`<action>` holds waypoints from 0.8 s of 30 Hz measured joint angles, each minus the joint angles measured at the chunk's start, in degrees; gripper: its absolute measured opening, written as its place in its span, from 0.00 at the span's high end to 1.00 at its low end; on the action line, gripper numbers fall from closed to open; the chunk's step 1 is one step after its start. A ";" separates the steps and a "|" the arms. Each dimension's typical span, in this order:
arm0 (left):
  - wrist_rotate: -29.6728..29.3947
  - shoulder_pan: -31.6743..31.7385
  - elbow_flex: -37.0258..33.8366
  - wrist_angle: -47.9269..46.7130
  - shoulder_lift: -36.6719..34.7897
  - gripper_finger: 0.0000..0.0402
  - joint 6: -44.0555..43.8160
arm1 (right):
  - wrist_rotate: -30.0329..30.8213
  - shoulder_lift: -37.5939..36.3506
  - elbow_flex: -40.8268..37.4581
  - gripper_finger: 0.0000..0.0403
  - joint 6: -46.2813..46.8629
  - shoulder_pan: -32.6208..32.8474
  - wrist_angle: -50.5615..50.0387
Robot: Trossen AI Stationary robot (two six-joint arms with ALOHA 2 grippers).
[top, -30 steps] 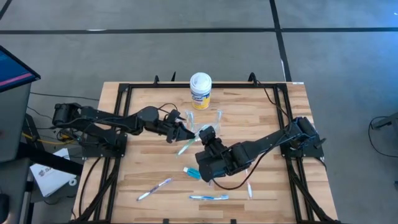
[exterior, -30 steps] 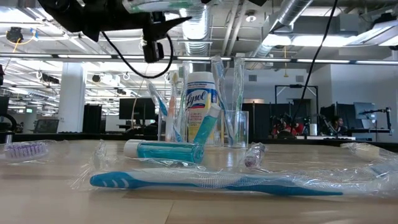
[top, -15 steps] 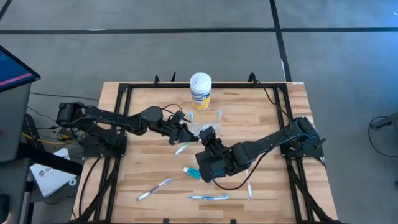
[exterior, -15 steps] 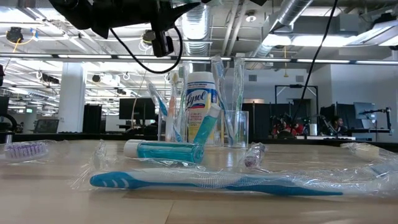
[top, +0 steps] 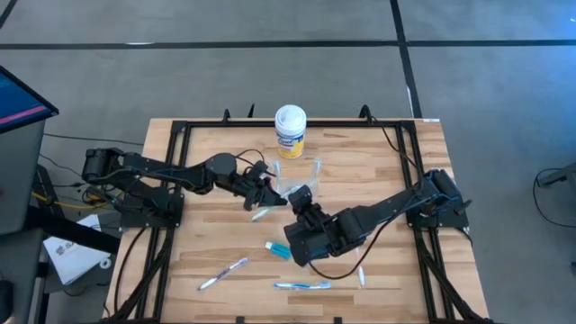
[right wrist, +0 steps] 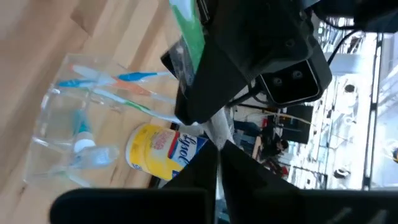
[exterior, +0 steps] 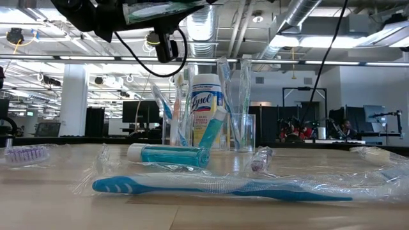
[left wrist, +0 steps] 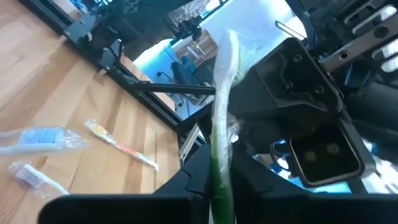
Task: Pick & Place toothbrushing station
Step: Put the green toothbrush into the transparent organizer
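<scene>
Green is what jumps out in the left wrist view: a wrapped green toothbrush (left wrist: 219,124) runs right up the middle of the frame, clamped in the left tool (left wrist: 214,186). From overhead you barely see that, just the left tool (top: 264,191) near the middle of the frame with a pale sliver sticking out toward the lower left. The right tool (top: 301,199) sits just beside it with its fingers together, and I can't make out anything held in it.

The right wrist view gives the best look at the clear cup (right wrist: 56,134), with blue, orange and green brushes plus a teal tube inside, and the yellow Lysol canister (right wrist: 163,151) beside it. Overhead, the cup (top: 306,173) is just below the canister (top: 290,131) at upper centre.

The low view is the only one that shows the loose stuff up close: a wrapped blue toothbrush (exterior: 217,186) across the bottom, a teal tube (exterior: 167,154) behind it, and a purple-bristled brush head (exterior: 27,153) at far left. Overhead, those sit in the lower middle of the frame.

It's a light wood bench (top: 216,243) with a black frame on a grey floor. Behind it is an open office with exposed ducts, ceiling lights and dark monitors.
</scene>
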 joint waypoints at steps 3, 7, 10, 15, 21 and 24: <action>0.30 0.13 0.00 0.10 -0.09 0.96 1.55 | -0.16 -0.13 0.00 0.91 0.26 1.03 -0.23; 0.12 0.24 0.02 0.12 -0.13 0.95 1.83 | -0.20 -0.11 -0.04 0.80 2.54 2.16 -1.22; -0.25 0.24 0.02 0.05 -0.15 0.95 2.58 | -0.24 -0.11 -0.04 0.72 6.51 2.72 -3.61; -0.84 0.50 0.02 -0.06 -0.15 0.96 4.94 | -0.13 -0.11 -0.04 0.63 15.98 3.11 -9.07; -2.08 1.55 -0.18 -0.62 -0.63 0.96 8.51 | -0.12 -0.11 -0.04 0.64 29.61 3.06 -18.34; -4.37 1.55 -1.32 -0.77 -1.04 0.96 10.83 | -0.15 -0.11 -0.04 0.66 36.89 3.06 -23.40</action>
